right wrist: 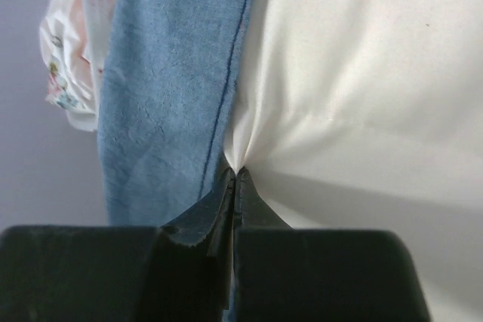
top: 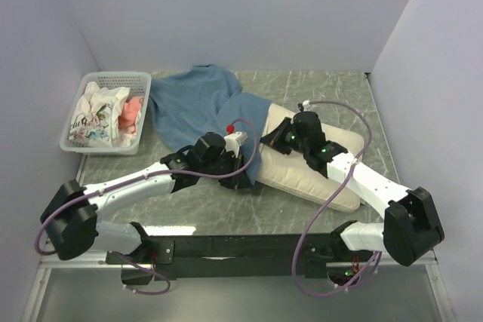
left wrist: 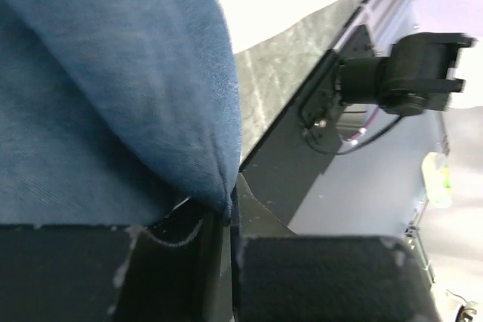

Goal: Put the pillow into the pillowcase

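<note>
The cream pillow (top: 321,167) lies flat right of centre, its left end covered by the blue pillowcase (top: 196,103), which spreads back and left over the table. My left gripper (top: 245,175) sits at the pillowcase's near edge. In the left wrist view a fold of pillowcase (left wrist: 113,96) narrows to a point pinched between its nearly closed jaws (left wrist: 229,213). My right gripper (top: 266,139) rests on the pillow beside the pillowcase's opening. Its jaws (right wrist: 236,173) are shut on a pucker of pillow (right wrist: 362,58) cloth, the pillowcase's stitched hem (right wrist: 226,96) right beside them.
A white plastic basket (top: 139,84) with white and pink patterned cloths (top: 94,118) stands at the back left; those cloths (right wrist: 68,50) also show in the right wrist view. Pale walls enclose the table on three sides. The black front rail (left wrist: 302,164) runs along the near edge.
</note>
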Controlling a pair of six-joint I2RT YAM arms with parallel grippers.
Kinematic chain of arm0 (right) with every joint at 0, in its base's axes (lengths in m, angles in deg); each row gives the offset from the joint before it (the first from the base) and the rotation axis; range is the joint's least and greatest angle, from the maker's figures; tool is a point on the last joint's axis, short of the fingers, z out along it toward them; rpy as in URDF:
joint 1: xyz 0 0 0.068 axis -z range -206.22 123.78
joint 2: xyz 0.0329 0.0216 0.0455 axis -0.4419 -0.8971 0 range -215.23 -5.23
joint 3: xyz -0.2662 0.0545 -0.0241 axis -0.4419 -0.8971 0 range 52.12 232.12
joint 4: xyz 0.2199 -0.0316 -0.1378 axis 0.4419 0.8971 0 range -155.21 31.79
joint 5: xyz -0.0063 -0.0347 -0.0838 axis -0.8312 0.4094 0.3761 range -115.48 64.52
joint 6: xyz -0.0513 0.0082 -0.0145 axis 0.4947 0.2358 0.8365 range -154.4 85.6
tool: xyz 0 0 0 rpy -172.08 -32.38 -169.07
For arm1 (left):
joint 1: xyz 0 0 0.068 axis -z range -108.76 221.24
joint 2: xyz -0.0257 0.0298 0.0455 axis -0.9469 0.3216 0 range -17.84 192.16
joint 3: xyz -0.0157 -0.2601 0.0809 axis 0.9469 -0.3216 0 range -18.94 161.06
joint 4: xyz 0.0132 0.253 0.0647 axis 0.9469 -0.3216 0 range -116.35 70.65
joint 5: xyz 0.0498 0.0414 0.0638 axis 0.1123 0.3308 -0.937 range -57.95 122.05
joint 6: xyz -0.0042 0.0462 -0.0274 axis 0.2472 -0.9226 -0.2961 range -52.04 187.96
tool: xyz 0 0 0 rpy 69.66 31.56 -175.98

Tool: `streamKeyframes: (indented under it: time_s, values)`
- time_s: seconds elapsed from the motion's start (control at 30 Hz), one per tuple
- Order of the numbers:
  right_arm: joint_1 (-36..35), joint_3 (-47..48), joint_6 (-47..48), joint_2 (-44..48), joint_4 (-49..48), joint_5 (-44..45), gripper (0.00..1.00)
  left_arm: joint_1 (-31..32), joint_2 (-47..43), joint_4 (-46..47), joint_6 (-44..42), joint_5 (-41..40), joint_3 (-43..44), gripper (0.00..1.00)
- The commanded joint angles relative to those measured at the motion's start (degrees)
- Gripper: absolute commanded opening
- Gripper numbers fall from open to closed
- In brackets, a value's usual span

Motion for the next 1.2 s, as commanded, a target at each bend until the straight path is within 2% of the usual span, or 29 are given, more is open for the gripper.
streamKeyframes:
  time_s: [0.0,0.13,0.17,0.27,0.3,0.33,0.4,0.47,0.5,0.6,0.7,0.77,0.83,0.9,0.97,1.0,1.17]
  values:
    - [-1.81,-2.01,-3.57,-1.67,-11.49,0.19,0.00,0.28,-6.28,2.37,3.74,-3.26,-0.43,0.10]
    - [-1.19,-1.05,-2.17,-2.22,-10.09,0.44,0.00,0.28,-12.95,-2.37,4.62,-10.10,0.35,0.14]
    - [-1.02,-0.87,-1.90,-1.87,-9.39,0.53,0.00,0.19,-13.84,-5.96,4.45,-11.70,1.23,0.16]
    - [-0.84,0.62,-1.20,-0.20,-7.10,0.88,0.00,0.19,-15.78,-9.59,4.10,-16.01,1.41,0.45]
    - [-0.84,0.98,-1.11,0.41,-6.92,0.97,0.00,0.28,-15.96,-9.33,3.75,-14.98,0.89,0.68]
    - [-0.84,1.50,-1.20,0.51,-6.74,1.06,0.00,0.28,-16.13,-9.42,3.48,-14.62,0.45,0.73]
    - [-0.84,2.38,-0.94,0.07,-5.95,0.88,0.00,1.33,-16.39,-10.82,4.00,-19.07,-0.61,0.75]
    - [-0.75,3.61,-1.02,-0.54,-5.43,0.18,0.00,2.03,-18.15,-13.28,6.36,-22.25,-2.62,0.70]
    - [-0.75,3.70,-1.02,-0.81,-5.42,-0.08,0.00,2.56,-19.20,-14.24,7.77,-28.09,-3.59,0.69]
    - [-0.67,4.32,-1.37,-1.34,-5.51,-0.35,0.00,3.09,-23.94,-18.55,14.01,-37.78,-7.63,0.48]
    - [-0.67,5.19,-1.73,-1.86,-5.34,-1.23,0.00,3.44,-30.08,-17.87,17.71,-39.40,-13.69,0.43]
    - [-0.67,5.55,-1.90,-2.13,-4.98,-1.49,0.00,3.53,-31.77,-11.75,17.20,-37.39,-18.70,0.44]
    - [-0.67,5.99,-1.99,-2.30,-4.81,-1.49,0.00,3.71,-33.09,-6.90,16.76,-35.89,-21.86,0.55]
    - [-0.75,6.25,-2.08,-2.39,-4.63,-1.93,0.00,3.71,-32.49,2.33,15.00,-34.92,-26.17,0.67]
    - [-0.67,6.43,-2.25,-2.31,-4.28,-2.02,0.00,3.79,-30.99,8.57,13.42,-33.69,-29.34,0.71]
    - [-0.67,6.43,-2.25,-2.30,-4.19,-2.10,0.00,3.71,-28.99,15.39,13.07,-33.77,-30.22,0.75]
    - [-0.75,6.26,-2.25,-2.22,-3.58,-2.63,0.00,3.79,-23.26,32.82,10.17,-34.13,-34.70,0.74]
